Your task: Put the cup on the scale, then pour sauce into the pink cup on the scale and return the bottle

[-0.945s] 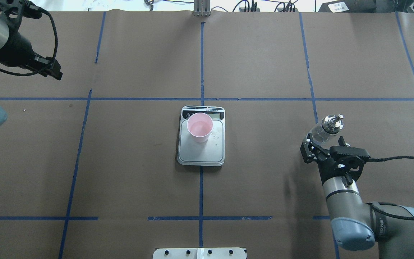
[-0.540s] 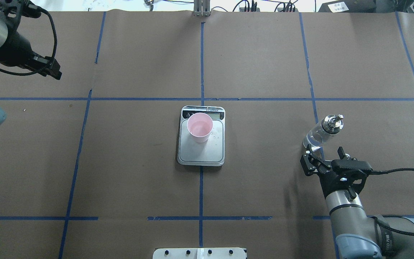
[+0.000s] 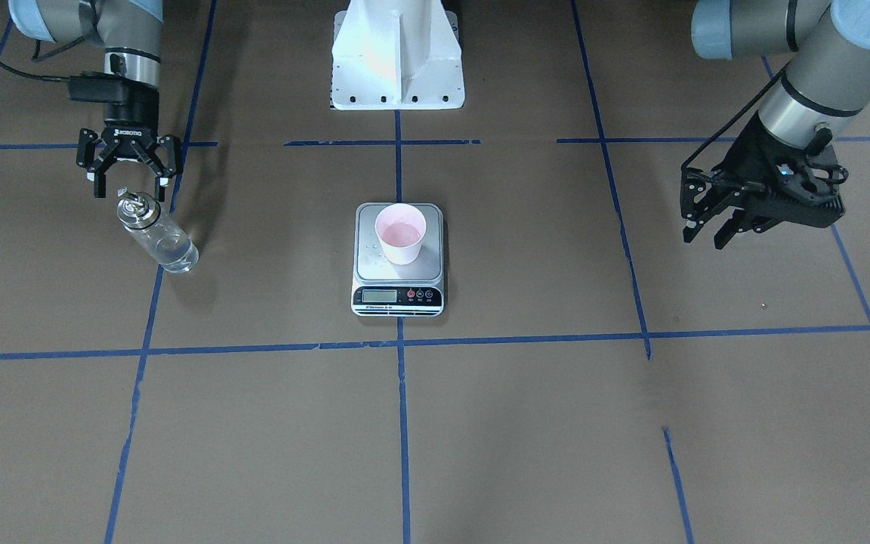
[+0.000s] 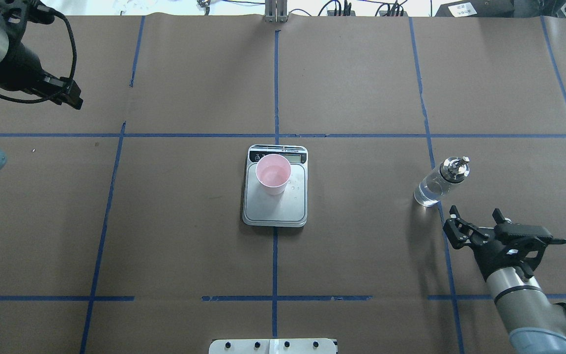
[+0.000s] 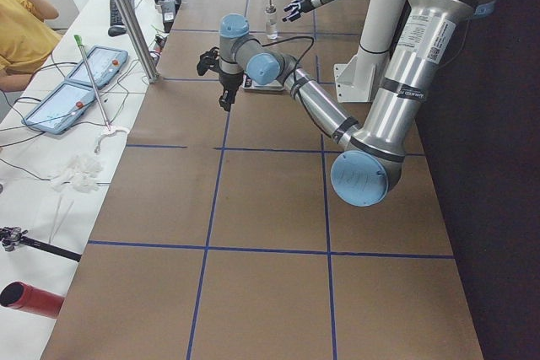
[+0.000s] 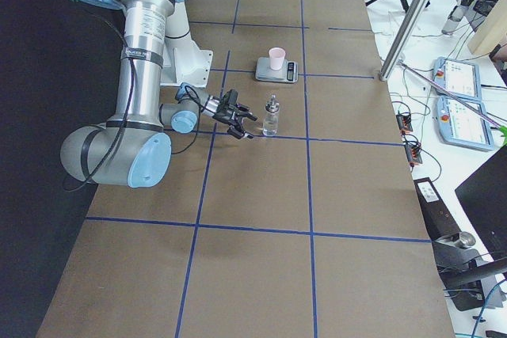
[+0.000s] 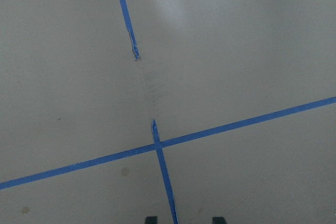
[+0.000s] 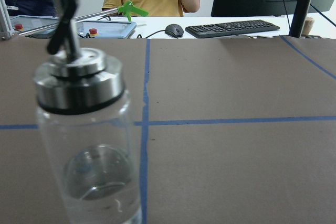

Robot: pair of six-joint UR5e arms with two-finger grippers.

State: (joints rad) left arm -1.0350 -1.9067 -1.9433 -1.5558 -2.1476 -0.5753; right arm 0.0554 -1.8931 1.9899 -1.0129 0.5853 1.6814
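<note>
Across your brown table [image 4: 361, 98], the left gripper [image 3: 709, 236] hangs spread and empty out at its own side, the right gripper [image 4: 475, 213] gapes open near the bottle [image 4: 432, 187] without touching it, the scale [image 4: 275, 209] sits dead centre, the bottle stands upright on the robot's right, and the pink cup [image 4: 273, 175] rests on the scale's platform.

bottle [image 8: 89, 145] was clear, glossy glass, colourless sauce [image 8: 97, 184] showing through | cap [image 8: 79, 80] was shiny polished metal | cup [image 4: 273, 173] looked smooth, matt pale-pink plastic | scale [image 4: 275, 209] had a satin silver-grey top and black front strip | table cover [image 4: 189, 221] was matt brown paper with blue tape lines [image 4: 274, 88] | right gripper [image 4: 473, 213] was matt black
</note>
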